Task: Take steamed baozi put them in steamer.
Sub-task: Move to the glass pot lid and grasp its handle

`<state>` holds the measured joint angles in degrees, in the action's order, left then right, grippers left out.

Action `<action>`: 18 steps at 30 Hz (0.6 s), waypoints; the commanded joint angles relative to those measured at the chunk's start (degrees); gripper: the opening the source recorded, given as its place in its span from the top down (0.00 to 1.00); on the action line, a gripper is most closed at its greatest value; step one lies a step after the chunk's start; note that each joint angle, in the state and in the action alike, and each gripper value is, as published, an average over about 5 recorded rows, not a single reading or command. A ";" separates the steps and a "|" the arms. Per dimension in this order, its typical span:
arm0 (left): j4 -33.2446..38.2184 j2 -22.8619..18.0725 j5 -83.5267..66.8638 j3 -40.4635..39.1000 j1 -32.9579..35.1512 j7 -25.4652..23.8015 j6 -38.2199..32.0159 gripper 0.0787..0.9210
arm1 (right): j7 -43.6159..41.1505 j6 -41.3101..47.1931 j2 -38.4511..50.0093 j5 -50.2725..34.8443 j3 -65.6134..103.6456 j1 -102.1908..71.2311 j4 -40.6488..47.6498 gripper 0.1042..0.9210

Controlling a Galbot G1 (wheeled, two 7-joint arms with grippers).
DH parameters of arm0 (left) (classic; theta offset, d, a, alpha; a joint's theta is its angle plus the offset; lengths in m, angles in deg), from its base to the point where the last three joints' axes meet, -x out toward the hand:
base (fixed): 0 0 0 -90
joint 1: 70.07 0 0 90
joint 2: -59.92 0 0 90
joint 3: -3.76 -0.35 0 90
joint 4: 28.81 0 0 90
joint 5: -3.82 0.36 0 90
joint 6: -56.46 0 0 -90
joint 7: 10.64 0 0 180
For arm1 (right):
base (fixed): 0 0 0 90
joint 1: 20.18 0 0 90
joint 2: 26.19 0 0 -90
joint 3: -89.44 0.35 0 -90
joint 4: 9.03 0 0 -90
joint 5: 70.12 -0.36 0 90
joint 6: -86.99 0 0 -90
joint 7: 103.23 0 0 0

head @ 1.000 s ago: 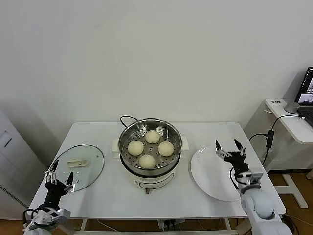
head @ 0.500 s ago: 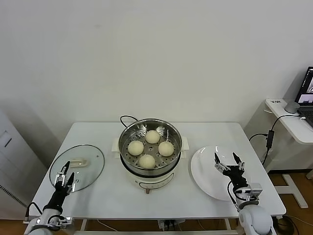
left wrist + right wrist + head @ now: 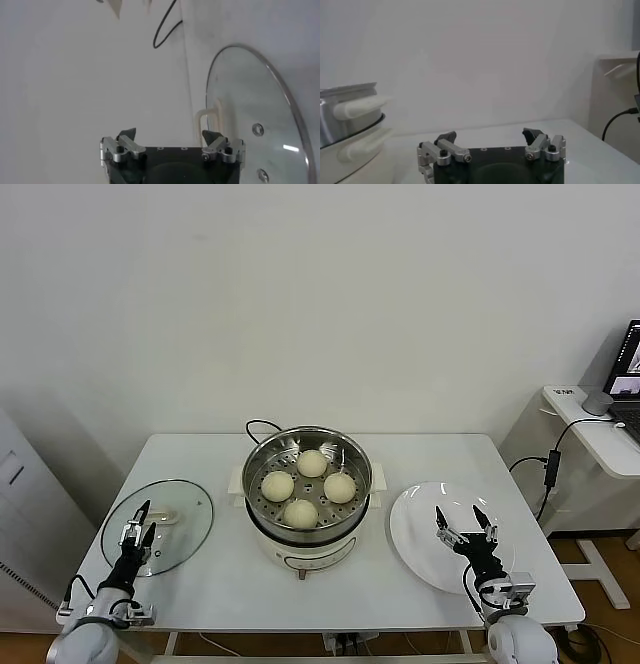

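The head camera looks forward and down from above onto a white bench (image 3: 220, 584), a wall filling the upper half of the frame. The steamer (image 3: 306, 484) sits at centre, a glass lid (image 3: 175, 519) at lower left, a white plate (image 3: 425, 534) at lower right.

The left wrist camera sits close behind the left end effector (image 3: 170, 142) at the bottom edge, facing the same glass lid (image 3: 250, 115) at right.

The right wrist camera sits low and close behind the right end effector (image 3: 492, 145), looking level across the bench, sharing the steamer (image 3: 350, 120) at the left edge.

Bright, even light; soft faint shadows
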<state>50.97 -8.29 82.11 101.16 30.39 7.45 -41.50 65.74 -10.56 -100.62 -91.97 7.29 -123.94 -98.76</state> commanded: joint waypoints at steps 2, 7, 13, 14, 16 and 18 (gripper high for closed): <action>-9.00 -0.03 0.97 -0.22 -8.62 0.64 -1.22 0.12 | -1.28 -0.59 -0.70 1.18 0.34 -0.41 0.47 0.12; -10.63 0.09 0.99 -0.63 -9.66 0.36 -1.73 0.12 | -1.49 -0.62 -0.85 1.63 0.33 -0.26 0.61 0.12; -12.36 -0.05 1.01 -0.81 -11.20 0.46 -1.84 0.12 | -1.61 -0.63 -0.78 1.66 0.53 -0.22 0.66 0.12; -12.54 -0.09 1.01 -0.84 -11.50 0.47 -1.86 0.12 | -1.64 -0.64 -0.78 1.65 0.63 -0.25 0.70 0.12; -12.72 -0.17 1.00 -0.91 -11.95 0.51 -1.92 0.12 | -1.71 -0.69 -0.77 1.64 0.87 -0.36 0.79 0.12; -12.68 -0.24 0.99 -1.00 -12.10 0.57 -2.24 0.12 | -1.80 -0.74 -0.77 1.62 1.14 -0.47 0.90 0.12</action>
<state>40.99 -8.45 82.90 100.32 21.18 7.82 -43.18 64.18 -11.17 -101.28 -90.56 8.07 -124.26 -97.99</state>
